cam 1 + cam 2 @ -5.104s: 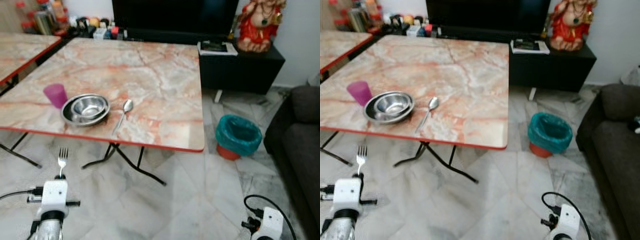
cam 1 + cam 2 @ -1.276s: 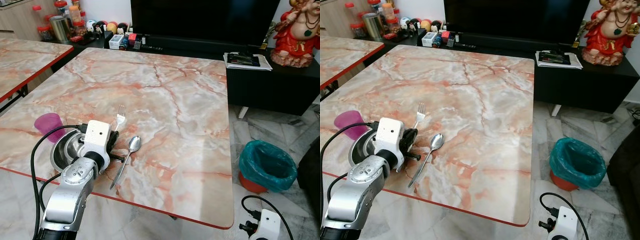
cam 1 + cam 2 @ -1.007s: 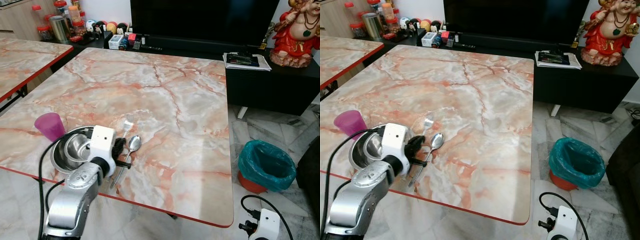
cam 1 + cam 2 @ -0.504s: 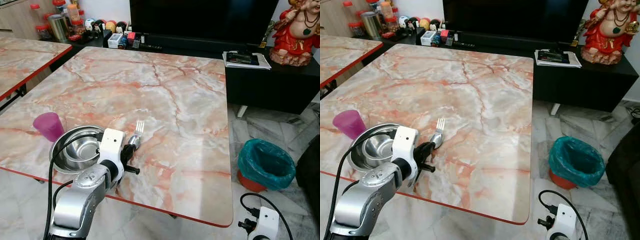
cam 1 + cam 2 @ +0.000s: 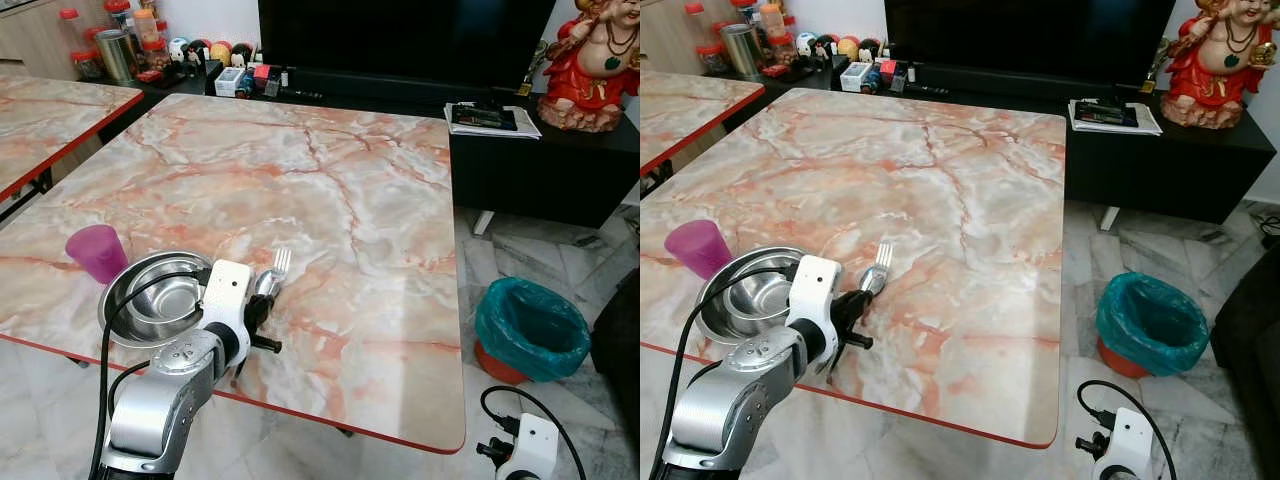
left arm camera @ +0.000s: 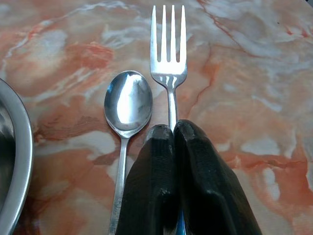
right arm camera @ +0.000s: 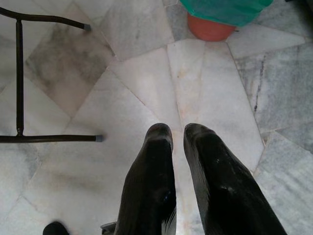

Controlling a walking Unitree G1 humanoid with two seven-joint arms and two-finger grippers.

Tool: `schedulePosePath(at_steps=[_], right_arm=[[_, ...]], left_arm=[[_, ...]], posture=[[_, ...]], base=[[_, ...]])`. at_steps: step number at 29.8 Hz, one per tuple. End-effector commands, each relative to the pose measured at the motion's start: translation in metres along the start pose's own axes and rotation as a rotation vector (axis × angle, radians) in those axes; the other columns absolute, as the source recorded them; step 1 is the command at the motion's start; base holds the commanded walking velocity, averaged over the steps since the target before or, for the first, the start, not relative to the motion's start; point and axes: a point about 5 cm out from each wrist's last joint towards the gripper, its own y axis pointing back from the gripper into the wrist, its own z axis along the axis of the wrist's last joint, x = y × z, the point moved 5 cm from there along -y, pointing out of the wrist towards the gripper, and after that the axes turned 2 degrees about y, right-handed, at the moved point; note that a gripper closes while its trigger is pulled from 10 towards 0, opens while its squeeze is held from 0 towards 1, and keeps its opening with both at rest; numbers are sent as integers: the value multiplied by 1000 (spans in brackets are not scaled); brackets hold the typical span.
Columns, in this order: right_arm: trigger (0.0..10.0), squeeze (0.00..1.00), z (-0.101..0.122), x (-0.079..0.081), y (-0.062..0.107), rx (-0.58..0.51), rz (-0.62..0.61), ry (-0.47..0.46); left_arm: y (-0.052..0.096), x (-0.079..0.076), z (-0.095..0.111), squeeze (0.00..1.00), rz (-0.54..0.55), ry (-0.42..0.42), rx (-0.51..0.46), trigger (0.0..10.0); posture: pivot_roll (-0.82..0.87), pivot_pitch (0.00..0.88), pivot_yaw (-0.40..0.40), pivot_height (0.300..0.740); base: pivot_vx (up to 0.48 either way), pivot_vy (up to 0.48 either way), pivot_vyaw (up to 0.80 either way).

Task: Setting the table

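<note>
My left gripper [image 6: 174, 128] is shut on the handle of a silver fork [image 6: 168, 73], held low over the marble table [image 5: 350, 190] with its tines pointing away from me. The fork lies parallel to a silver spoon [image 6: 128, 103] and just to its right. Left of the spoon is a steel bowl [image 5: 160, 300], and a purple cup [image 5: 97, 252] stands further left. I cannot tell whether the fork touches the tabletop. My right gripper [image 7: 178, 133] hangs idle over the floor, shut, with nothing in it.
A teal-lined bin [image 5: 530, 330] stands on the floor right of the table. A second table [image 5: 50, 120] is at far left. Behind are a TV cabinet [image 5: 520, 150] with a red statue [image 5: 590, 60] and small bottles [image 5: 130, 40].
Over the last second my left gripper has barely moved, holding the fork beside the spoon. The right arm has stayed put.
</note>
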Motion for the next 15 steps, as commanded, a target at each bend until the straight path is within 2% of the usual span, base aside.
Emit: schedulePosePath(at_steps=[1,15], right_arm=[[10000,0,2,-2,0,-3,-5,0],[10000,0,2,-2,0,-4,-5,-1]], left_arm=[[0,-4,0,0,-11,-13,22,10000],[-6,-7,-2,0,-18,-17,41,10000]], posture=[[62,48,-20,740],[59,43,-17,740]], base=[[0,0,0],[0,0,0]])
